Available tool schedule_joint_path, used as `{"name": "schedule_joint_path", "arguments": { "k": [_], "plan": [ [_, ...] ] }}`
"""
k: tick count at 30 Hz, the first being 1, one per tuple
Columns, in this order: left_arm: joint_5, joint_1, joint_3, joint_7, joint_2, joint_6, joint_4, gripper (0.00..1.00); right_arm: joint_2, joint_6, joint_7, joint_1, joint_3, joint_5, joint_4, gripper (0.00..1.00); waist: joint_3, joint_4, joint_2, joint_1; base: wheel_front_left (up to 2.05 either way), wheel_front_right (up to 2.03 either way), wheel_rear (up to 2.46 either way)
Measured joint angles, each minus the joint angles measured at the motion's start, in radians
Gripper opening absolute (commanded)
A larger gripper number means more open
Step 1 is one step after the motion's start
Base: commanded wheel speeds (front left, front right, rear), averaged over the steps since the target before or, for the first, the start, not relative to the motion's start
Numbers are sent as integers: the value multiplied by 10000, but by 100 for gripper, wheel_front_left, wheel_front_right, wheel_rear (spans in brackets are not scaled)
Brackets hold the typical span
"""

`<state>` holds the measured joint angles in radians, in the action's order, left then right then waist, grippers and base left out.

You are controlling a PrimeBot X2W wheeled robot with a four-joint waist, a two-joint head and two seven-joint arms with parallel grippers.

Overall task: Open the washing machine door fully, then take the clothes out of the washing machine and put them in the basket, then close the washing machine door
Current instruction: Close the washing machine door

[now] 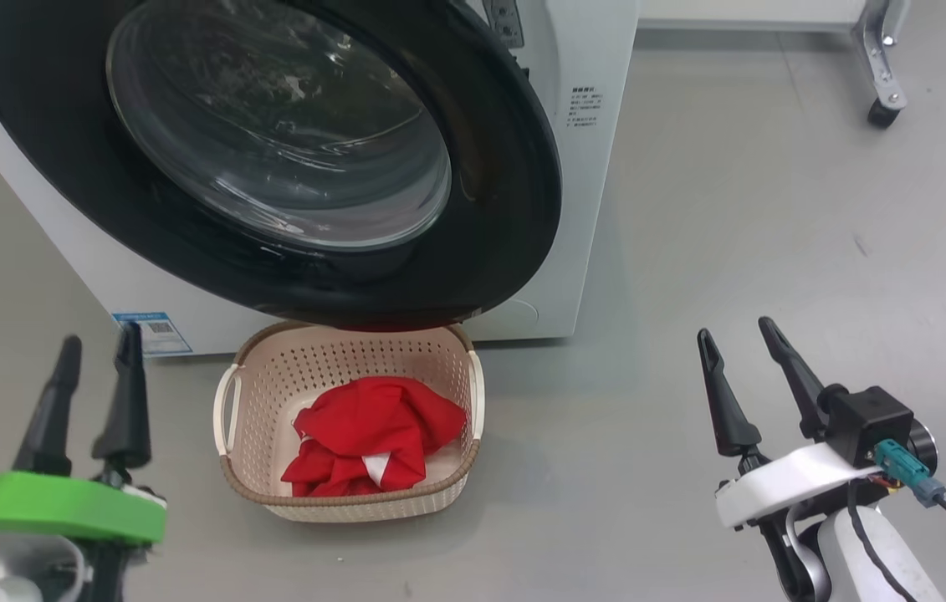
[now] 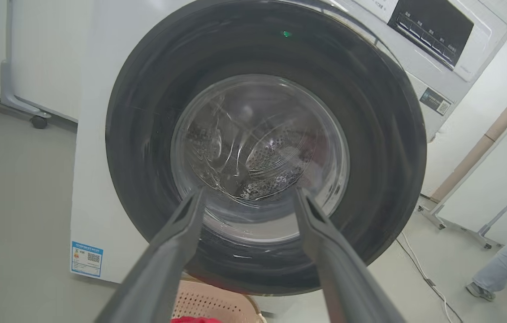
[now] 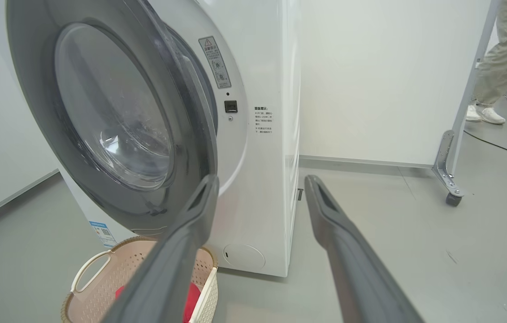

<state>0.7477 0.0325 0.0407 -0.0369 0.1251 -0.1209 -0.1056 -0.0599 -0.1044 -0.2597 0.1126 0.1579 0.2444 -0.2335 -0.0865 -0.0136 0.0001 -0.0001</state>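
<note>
The washing machine door (image 1: 272, 150), black-rimmed with a glass bowl, stands partly open in front of the white washing machine (image 1: 590, 167); the right wrist view shows a gap at the door's (image 3: 110, 121) latch side. Below it on the floor sits the cream basket (image 1: 339, 368) holding the red and white clothes (image 1: 372, 431). My left gripper (image 1: 101, 337) is open and empty at the lower left, facing the door (image 2: 257, 157). My right gripper (image 1: 733, 329) is open and empty over bare floor, right of the basket (image 3: 96, 287).
A white panel on a castered metal foot (image 1: 882, 109) stands behind the washer to the right. A person's legs (image 3: 500, 58) show near it, and another leg (image 2: 504, 264) beside a floor cable (image 2: 423, 273). Grey floor lies open to the right.
</note>
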Motion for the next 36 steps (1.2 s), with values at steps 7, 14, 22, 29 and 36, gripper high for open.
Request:
{"name": "schedule_joint_path", "arguments": {
  "k": [7, 14, 22, 29, 36],
  "plan": [
    [-1810, -801, -690, 619, 98, 474, 144, 100, -12, 0, 0, -547, -38, -10, -63, 100, 502, -49, 0, 0, 0, 0, 0],
    [-2819, -1449, -1078, 1014, 96, 1041, 343, 100, -17, 6, 0, -1124, -136, -10, -86, 100, 815, -55, 0, 0, 0, 0, 0],
    [-3904, -1796, -1417, 1363, 171, 1530, 602, 100, -23, 6, 2, -1315, -176, -21, -13, 100, 875, -3, 0, 0, 0, 0, 0],
    [-4263, -1838, -1632, 1538, 132, 1781, 708, 100, -19, 6, 2, -1430, -194, -23, 54, 100, 899, -3, 0, 0, 0, 0, 0],
    [-4330, -1865, -1705, 1628, -15, 1910, 807, 100, -17, 6, 2, -1453, -203, -67, 140, 100, 907, -23, 0, 0, 0, 0, 0]
  ]
}}
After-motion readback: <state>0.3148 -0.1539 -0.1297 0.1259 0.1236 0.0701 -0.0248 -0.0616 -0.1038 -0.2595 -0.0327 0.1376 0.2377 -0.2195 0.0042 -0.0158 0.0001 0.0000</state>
